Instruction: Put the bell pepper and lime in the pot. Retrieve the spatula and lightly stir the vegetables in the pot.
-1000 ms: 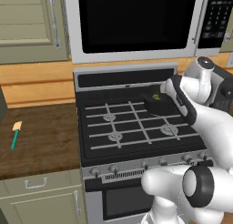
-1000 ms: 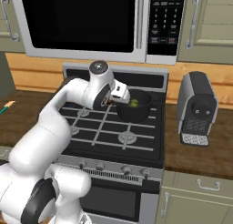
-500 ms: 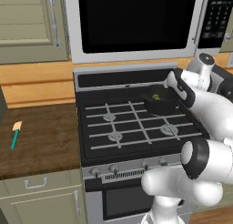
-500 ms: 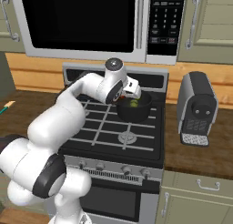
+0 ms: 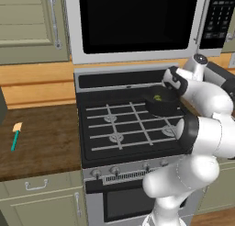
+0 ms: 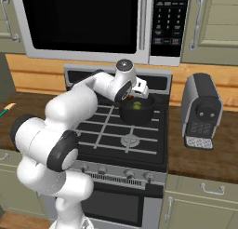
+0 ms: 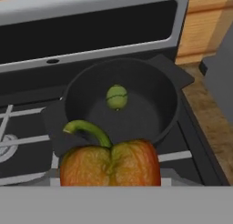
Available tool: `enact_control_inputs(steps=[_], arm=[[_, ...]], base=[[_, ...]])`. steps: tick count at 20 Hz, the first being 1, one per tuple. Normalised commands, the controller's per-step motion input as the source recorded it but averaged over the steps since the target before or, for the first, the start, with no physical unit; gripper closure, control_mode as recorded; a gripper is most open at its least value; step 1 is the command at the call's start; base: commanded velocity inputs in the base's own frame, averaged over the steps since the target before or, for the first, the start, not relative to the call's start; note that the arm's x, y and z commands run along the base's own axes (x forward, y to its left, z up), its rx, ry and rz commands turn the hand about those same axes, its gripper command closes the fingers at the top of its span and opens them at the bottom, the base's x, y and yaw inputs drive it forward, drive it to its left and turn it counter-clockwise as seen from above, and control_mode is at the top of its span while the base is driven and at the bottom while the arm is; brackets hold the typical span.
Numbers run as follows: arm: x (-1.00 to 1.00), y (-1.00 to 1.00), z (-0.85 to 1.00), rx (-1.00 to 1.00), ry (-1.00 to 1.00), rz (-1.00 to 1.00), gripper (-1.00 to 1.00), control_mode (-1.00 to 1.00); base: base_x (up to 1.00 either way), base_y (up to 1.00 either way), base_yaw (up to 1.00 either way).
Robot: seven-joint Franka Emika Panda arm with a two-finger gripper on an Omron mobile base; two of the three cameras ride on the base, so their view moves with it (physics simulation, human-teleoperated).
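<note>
The black pot (image 7: 164,104) stands on the stove's rear right burner, and the green lime (image 7: 117,97) lies on its bottom. The red-orange bell pepper (image 7: 111,166) with its green stem sits right in front of the hand camera, between the fingers, which it hides. It hangs just short of the pot's near rim. My gripper (image 6: 142,89) hovers by the pot (image 6: 137,111), shut on the pepper; from the left my gripper (image 5: 172,79) stands above the pot (image 5: 161,103). The teal-handled spatula (image 5: 16,136) lies on the wooden counter left of the stove.
A grey coffee machine (image 6: 201,111) stands on the counter right of the stove. The microwave (image 5: 137,23) hangs low above the stove (image 5: 124,128). The stove's back panel (image 7: 91,32) rises just behind the pot.
The hand has moved right with the pepper to the pot, and the elbow has swung round. Lime, pot and spatula have not moved.
</note>
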Motion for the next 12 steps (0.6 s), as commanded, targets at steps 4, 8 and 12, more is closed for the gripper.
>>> enact_control_inputs(steps=[4, 8, 12], arm=[[0.45, -0.02, -0.44, 0.00, 0.02, 0.00, 1.00, -1.00], [0.43, -0.03, -0.40, 0.00, 0.01, 0.00, 1.00, -1.00], [0.46, -0.14, -0.26, 0.00, 0.01, 0.00, 1.00, -1.00]], base=[[0.00, 0.00, 0.00], [0.00, 0.00, 0.00], [0.00, 0.00, 0.00]])
